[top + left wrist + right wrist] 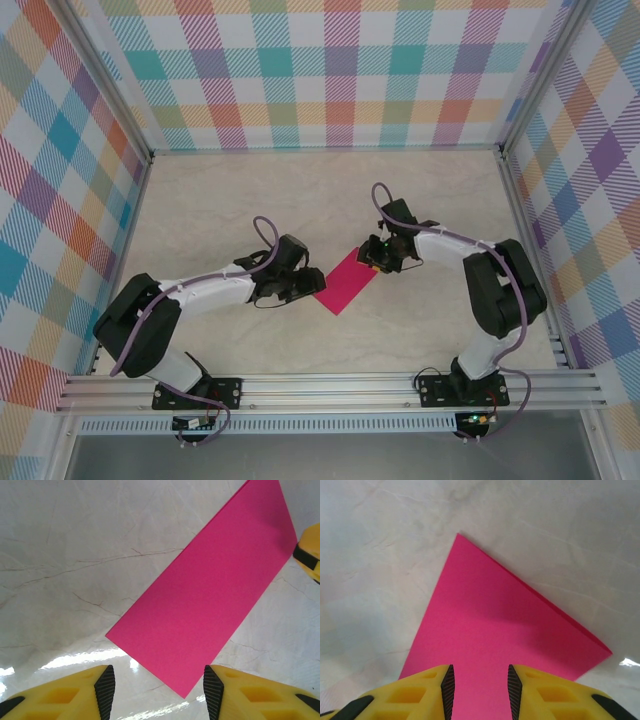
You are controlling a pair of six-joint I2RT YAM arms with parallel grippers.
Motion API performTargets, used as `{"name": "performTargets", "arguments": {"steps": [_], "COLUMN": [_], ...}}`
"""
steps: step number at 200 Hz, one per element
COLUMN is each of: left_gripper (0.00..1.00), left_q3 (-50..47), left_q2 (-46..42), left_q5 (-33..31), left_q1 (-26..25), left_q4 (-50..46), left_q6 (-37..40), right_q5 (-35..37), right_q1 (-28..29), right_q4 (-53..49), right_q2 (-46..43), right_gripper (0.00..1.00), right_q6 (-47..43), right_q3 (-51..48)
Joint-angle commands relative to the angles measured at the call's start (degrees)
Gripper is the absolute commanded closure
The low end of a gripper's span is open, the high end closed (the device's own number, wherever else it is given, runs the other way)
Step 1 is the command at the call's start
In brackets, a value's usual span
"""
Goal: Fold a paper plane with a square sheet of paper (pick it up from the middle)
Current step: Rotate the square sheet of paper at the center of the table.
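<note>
The magenta-pink sheet of paper (345, 282) lies flat on the table as a folded rectangle, with a doubled layer along one long edge (555, 612). My left gripper (308, 286) is open at the rectangle's lower-left corner; that corner (186, 692) points between the fingers (105, 687). My right gripper (372, 258) is open, low over the upper-right end of the paper (500, 630), which shows between its pads (448, 687). In the left wrist view the gripper (157, 692) frames the paper (210, 590), and a yellow finger of the right gripper (310, 555) touches its far end. The paper plane is out of view.
The pale marbled tabletop (230, 200) is walled by checked panels (320, 70) on three sides. An aluminium rail (330, 390) carrying both arm bases runs along the near edge.
</note>
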Motion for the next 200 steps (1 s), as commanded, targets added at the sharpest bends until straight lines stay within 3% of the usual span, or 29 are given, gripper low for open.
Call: {"name": "performTargets", "arguments": {"steps": [1,40,69,94,151,200], "left_gripper": [0.47,0.44,0.39,0.35,0.33,0.33], "left_q3": [0.05,-1.3,-1.85,-2.56,-2.93,-2.2], "left_q2": [0.63,-0.08,0.05,0.21,2.15,4.22], "left_q5": [-0.27,0.59,1.4,2.36,6.35,8.6], "left_q1": [1.26,2.51,2.78,2.88,2.87,2.87], "left_q4": [-2.11,-1.69,-1.2,-0.09,1.9,2.97], "left_q6": [-1.11,-1.65,-2.19,-2.99,-3.6,-3.6], "right_q5": [2.5,-0.24,-9.5,-11.34,-9.23,-4.95], "right_q1": [0.54,1.4,1.48,1.48,1.97,2.01], "right_q4": [-2.81,-2.85,1.34,0.84,0.13,-3.57], "right_q2": [3.37,9.2,14.2,15.56,9.11,12.99], "right_gripper": [0.65,0.65,0.66,0.66,0.64,0.64], "right_q6": [1.05,-2.31,-5.75,-7.4,-7.48,-7.34], "right_q3": [3.3,7.35,10.56,13.96,13.14,14.82]}}
